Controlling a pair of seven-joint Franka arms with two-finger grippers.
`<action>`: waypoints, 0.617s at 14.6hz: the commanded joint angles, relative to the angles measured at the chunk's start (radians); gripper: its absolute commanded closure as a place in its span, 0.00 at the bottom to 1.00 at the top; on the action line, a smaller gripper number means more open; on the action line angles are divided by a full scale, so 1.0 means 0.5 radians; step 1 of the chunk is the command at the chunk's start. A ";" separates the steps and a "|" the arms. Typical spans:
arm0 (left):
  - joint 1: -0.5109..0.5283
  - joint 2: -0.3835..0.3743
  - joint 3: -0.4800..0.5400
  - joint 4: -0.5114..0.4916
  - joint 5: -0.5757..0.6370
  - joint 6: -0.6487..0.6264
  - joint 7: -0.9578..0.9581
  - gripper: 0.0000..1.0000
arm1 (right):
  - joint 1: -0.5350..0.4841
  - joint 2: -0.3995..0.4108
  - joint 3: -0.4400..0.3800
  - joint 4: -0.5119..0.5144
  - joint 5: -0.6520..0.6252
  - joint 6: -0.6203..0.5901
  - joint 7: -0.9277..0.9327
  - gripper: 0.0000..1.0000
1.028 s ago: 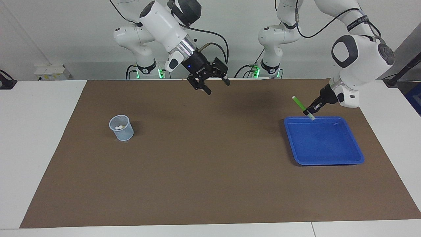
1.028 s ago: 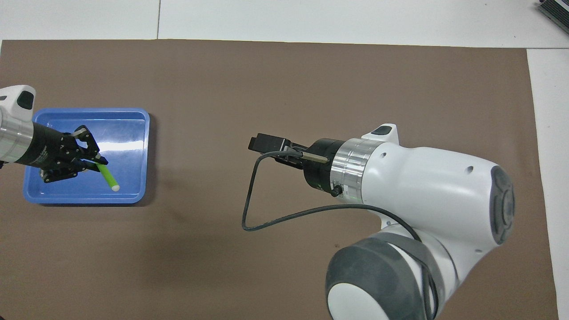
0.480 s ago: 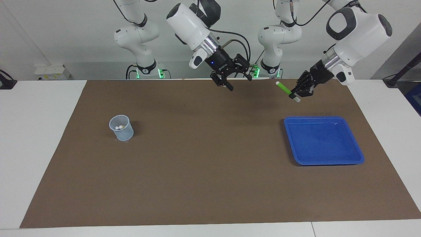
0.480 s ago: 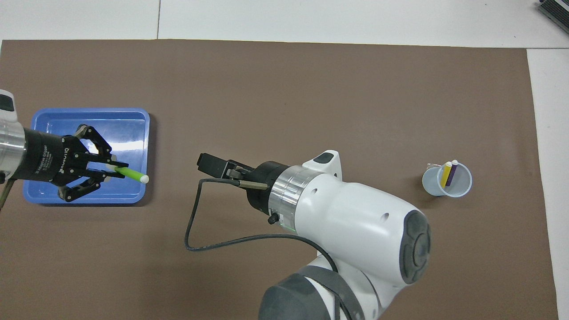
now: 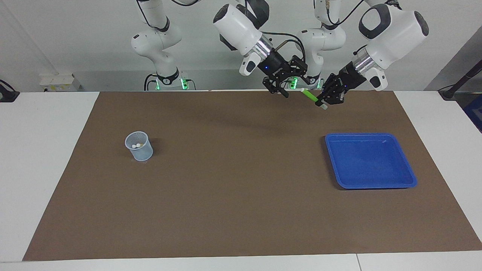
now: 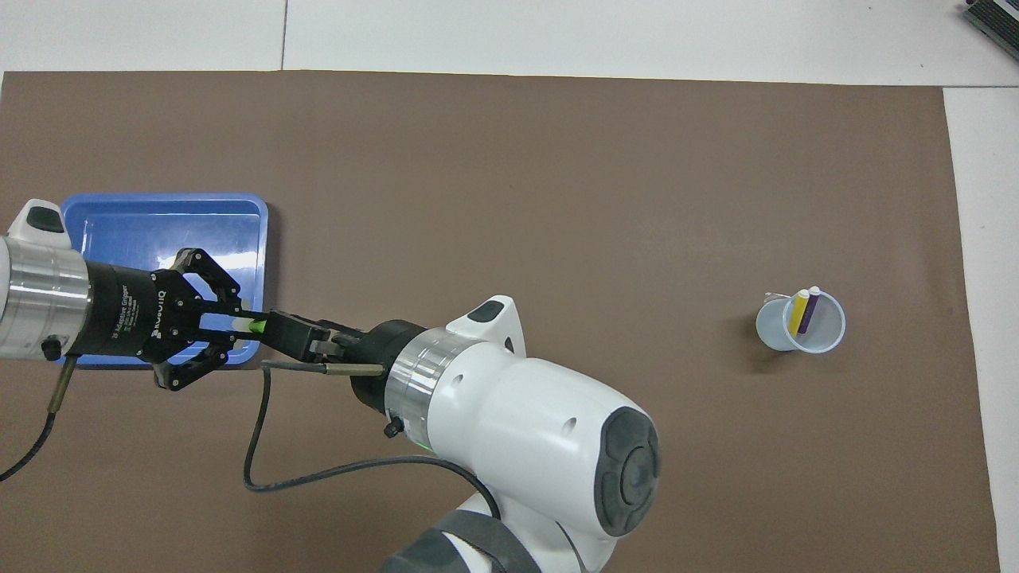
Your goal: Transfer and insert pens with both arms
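Note:
My left gripper (image 5: 323, 102) is shut on the green pen (image 5: 310, 95), holding it in the air over the mat, between the blue tray (image 5: 371, 162) and the table's middle. The pen (image 6: 254, 325) points toward my right gripper (image 5: 290, 87), which stands open right at the pen's free end. From above, the right gripper (image 6: 288, 337) covers that end, and I cannot tell whether they touch. A yellow pen (image 6: 798, 312) and a purple pen (image 6: 810, 310) stand in the clear cup (image 6: 800, 325).
The blue tray (image 6: 159, 219) lies toward the left arm's end of the brown mat with nothing in it. The clear cup (image 5: 138, 146) stands toward the right arm's end. White table borders the mat.
The left gripper lifted the green pen off the tray and carried it up toward the middle. The right gripper swung over to meet the pen's free end.

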State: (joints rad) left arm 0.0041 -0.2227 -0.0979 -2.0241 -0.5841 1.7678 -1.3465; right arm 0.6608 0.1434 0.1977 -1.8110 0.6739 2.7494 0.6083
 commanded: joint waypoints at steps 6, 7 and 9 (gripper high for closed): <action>-0.042 -0.153 0.021 -0.164 -0.071 0.131 -0.249 1.00 | 0.077 0.066 -0.009 0.057 -0.041 0.027 0.047 0.08; -0.045 -0.165 0.021 -0.170 -0.071 0.134 -0.252 1.00 | 0.077 0.066 -0.009 0.054 -0.047 0.027 0.047 0.16; -0.042 -0.165 0.021 -0.173 -0.071 0.134 -0.261 1.00 | 0.074 0.066 -0.009 0.057 -0.083 0.027 0.044 0.35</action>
State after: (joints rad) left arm 0.0036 -0.2664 -0.0978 -2.0678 -0.6041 1.8051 -1.4543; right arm 0.6951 0.1611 0.1975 -1.8036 0.6653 2.7562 0.6083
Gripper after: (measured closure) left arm 0.828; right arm 0.150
